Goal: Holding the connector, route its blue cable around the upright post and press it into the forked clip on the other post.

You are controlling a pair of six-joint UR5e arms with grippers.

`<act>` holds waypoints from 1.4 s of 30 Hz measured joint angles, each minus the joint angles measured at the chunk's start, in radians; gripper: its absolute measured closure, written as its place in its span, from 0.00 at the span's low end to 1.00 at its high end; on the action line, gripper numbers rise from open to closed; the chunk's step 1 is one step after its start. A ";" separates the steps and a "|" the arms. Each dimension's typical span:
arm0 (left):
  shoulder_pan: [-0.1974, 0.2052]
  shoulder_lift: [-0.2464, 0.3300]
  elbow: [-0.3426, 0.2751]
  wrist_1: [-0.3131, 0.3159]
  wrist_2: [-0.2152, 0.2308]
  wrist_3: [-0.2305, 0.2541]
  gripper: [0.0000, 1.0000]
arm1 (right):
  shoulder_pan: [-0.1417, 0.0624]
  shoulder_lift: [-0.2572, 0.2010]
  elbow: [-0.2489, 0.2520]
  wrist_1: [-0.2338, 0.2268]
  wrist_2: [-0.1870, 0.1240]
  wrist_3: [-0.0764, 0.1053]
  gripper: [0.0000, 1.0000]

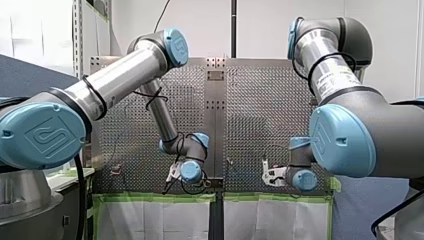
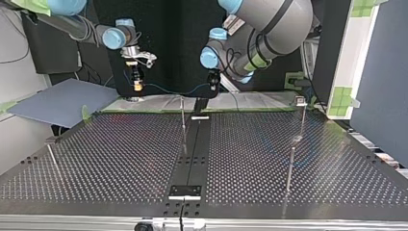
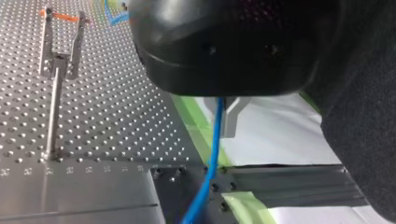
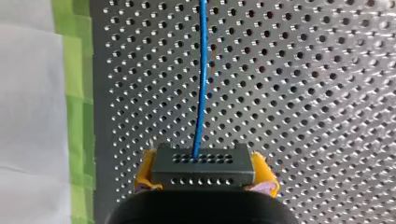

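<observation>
My right gripper (image 4: 204, 176) is shut on the grey connector (image 4: 203, 163), which sits between its yellow pads. From the connector the blue cable (image 4: 201, 74) runs straight ahead over the perforated plate. In the top view the right gripper (image 2: 137, 81) hangs at the back left, and the cable (image 2: 168, 90) sags across to my left gripper (image 2: 213, 85). My left gripper (image 3: 223, 127), black, is shut on the blue cable (image 3: 212, 154), which drops from its fingers. A forked clip (image 3: 58, 53) on a thin post stands off to the side, apart from the cable. An upright post (image 2: 183, 118) stands at the back middle.
More thin posts stand on the perforated table (image 2: 120, 159): one at the top view's right (image 2: 302, 118), one nearer the camera (image 2: 290, 168), one at the left (image 2: 52, 156). Green tape (image 3: 196, 121) edges the plate. A dark centre strip (image 2: 192, 154) divides it.
</observation>
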 joint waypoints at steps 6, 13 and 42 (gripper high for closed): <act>0.003 -0.002 0.000 -0.002 0.005 -0.009 1.00 | 0.001 0.017 -0.006 0.005 -0.002 0.001 0.44; 0.005 0.000 0.001 -0.009 0.017 -0.020 1.00 | 0.001 0.017 -0.007 0.016 0.003 -0.019 0.44; 0.009 0.131 -0.065 -0.013 0.059 -0.030 1.00 | -0.010 -0.100 0.049 0.047 0.018 -0.052 0.44</act>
